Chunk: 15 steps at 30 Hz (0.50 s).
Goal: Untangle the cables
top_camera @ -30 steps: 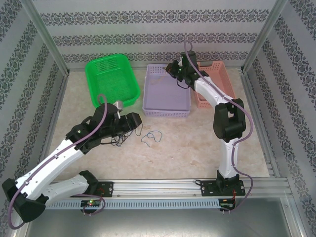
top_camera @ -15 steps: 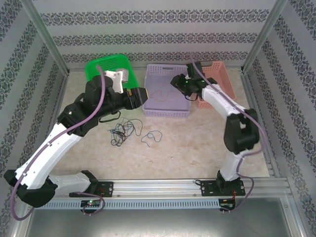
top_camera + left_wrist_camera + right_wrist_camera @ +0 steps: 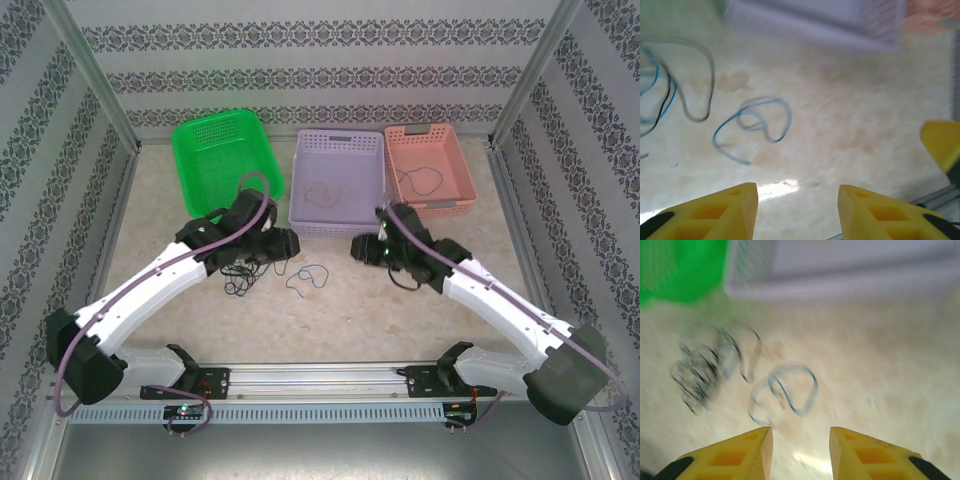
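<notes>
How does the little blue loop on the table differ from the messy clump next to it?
The blue loop is one strand; the clump is several, tangled together. The loop is all blue-green; the clump mixes black, blue and pale wires. Both are thin cables lying on the table.

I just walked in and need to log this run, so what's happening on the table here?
Two robot arms are sorting out a knot of thin cables. The left gripper and the right gripper are both open and hold nothing, well above the table near a loose blue cable. The tangle lies beside it, by the left arm. A thin cable lies in the purple basket and another cable in the pink basket.
</notes>
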Motion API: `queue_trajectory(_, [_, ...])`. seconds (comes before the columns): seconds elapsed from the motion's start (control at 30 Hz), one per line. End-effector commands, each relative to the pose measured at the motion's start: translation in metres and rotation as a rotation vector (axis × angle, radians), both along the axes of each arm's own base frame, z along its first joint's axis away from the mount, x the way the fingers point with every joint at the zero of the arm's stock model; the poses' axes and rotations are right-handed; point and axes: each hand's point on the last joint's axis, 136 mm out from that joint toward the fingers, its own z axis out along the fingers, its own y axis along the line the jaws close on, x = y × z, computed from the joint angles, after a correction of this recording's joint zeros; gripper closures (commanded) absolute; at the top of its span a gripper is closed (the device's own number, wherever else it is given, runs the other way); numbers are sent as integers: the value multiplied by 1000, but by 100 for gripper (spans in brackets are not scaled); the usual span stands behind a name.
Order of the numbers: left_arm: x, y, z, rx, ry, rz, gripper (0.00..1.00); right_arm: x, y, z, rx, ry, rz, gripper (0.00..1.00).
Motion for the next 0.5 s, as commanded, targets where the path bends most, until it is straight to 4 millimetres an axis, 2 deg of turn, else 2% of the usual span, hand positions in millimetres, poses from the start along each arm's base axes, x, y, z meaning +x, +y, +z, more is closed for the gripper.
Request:
queue_trajectory(0.0, [-17,-4,-42,47,136,-2,60,-33,0,-35,-19,94,75,66])
queue_trajectory(0.1, [-25,1,-76,142,222,-3,61,-47,-1,-55,-7,163,82,66])
queue_trajectory(0.27, [-35,8,-119,182,331,72,52,-50,0,-51,11,161,84,67])
queue_trajectory(0.33, [-36,1,-131,147,372,109,47,-49,-1,-47,13,151,81,66])
queue_trajectory(0.47, [-27,-12,-144,77,391,182,45,-50,0,-45,21,152,85,66])
